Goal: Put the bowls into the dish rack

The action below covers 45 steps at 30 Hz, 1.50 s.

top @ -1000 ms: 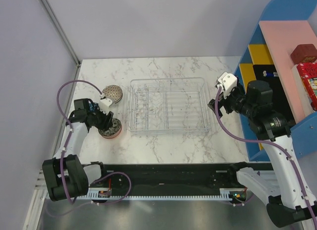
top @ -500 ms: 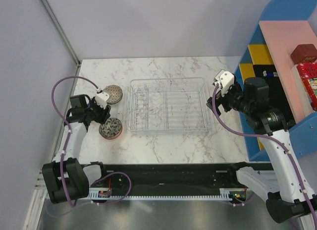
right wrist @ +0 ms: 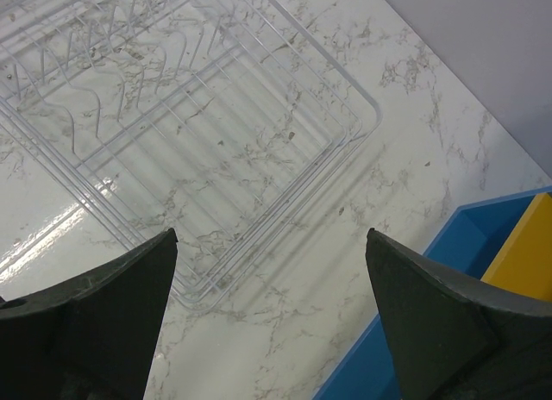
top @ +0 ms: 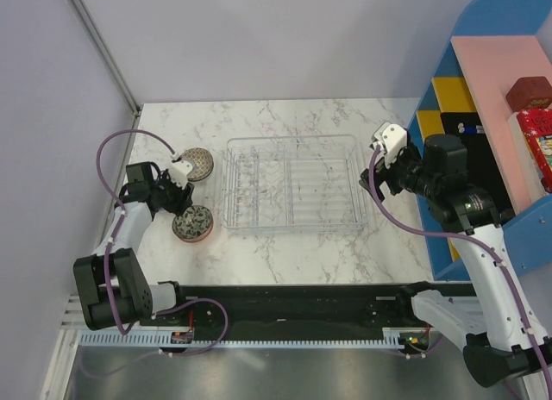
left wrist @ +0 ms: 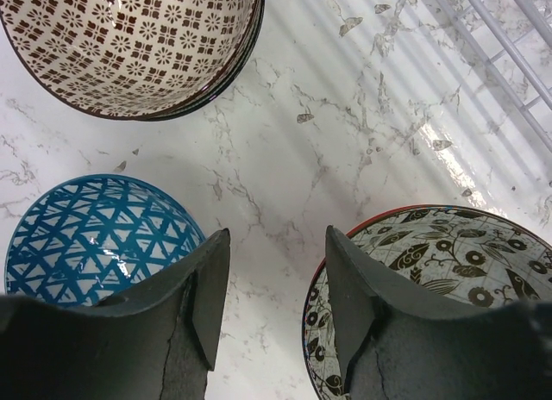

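Note:
My left gripper (left wrist: 276, 279) is open and empty, low over bare marble between bowls. A blue triangle-pattern bowl (left wrist: 86, 232) lies to its left and a red-rimmed bowl with black leaf pattern (left wrist: 448, 266) to its right. A beige lattice bowl (left wrist: 129, 46) lies farther ahead, seemingly stacked on another dark-rimmed bowl. In the top view the lattice bowl (top: 198, 165) and red-rimmed bowl (top: 192, 223) sit left of the clear dish rack (top: 293, 143), with my left gripper (top: 175, 191) between them. The rack is empty. My right gripper (right wrist: 272, 245) is open and empty above the rack's right corner (right wrist: 362, 115).
A blue shelf unit (top: 483, 90) with yellow and pink panels stands at the right edge, close to my right arm. A red box (top: 535, 133) sits on it. The wall runs along the table's left side.
My left gripper moved slightly ahead toward the lattice bowl. My right arm shifted slightly left toward the rack.

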Available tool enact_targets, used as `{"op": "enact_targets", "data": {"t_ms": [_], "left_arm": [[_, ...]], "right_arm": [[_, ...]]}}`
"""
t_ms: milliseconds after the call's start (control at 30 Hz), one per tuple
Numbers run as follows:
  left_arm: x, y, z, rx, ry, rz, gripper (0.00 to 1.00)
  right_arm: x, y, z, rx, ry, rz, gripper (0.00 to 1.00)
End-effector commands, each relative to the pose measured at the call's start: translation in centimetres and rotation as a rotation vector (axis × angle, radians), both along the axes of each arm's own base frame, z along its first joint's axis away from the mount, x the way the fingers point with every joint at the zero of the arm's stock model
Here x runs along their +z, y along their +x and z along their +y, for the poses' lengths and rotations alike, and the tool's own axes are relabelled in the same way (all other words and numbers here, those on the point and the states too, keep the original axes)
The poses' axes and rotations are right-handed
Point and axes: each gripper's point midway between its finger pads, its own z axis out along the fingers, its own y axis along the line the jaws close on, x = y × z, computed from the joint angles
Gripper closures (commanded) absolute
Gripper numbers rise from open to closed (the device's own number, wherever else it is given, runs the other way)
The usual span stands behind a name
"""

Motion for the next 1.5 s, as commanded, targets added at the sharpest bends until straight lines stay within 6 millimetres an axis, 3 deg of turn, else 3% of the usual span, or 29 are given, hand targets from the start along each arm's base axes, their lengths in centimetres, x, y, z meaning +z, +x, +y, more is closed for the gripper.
{"op": "enact_targets", "data": {"t_ms": [0, 300, 500, 733, 867, 1133, 1300, 1467], "left_arm": [[0.7, -0.2, -0.5, -0.066, 0.003, -0.016, 0.46], [2.1, -2.5, -1.2, -0.11, 0.007, -0.04, 0.49], [1.2, -3.2, -1.2, -0.13, 0.021, -0.016, 0.49], [-1.3, -1.7, -0.2, -0.124, 0.035, 0.052, 0.54], [-1.0, -1.0, -0.2, -0.122, 0.021, 0.052, 0.55], [0.5, -0.8, -0.4, -0.116, 0.012, 0.013, 0.67], [1.6, -0.8, -0.5, -0.106, 0.005, -0.017, 0.86], [2.4, -0.8, -0.7, -0.101, -0.007, -0.027, 0.96]], "right_arm": [[0.8, 0.1, 0.6, 0.027, 0.015, -0.014, 0.03], [0.8, 0.1, 0.7, 0.03, 0.017, -0.014, 0.02], [0.9, 0.0, 0.9, 0.039, 0.03, -0.006, 0.02], [1.0, -0.2, 0.9, 0.038, 0.033, -0.008, 0.02], [1.0, -0.3, 0.8, 0.036, 0.032, -0.006, 0.03], [0.8, -0.2, 1.1, 0.044, 0.039, 0.007, 0.02], [1.0, -0.2, 1.3, 0.05, 0.045, 0.007, 0.02], [1.0, -0.1, 1.3, 0.052, 0.047, 0.013, 0.03]]}}
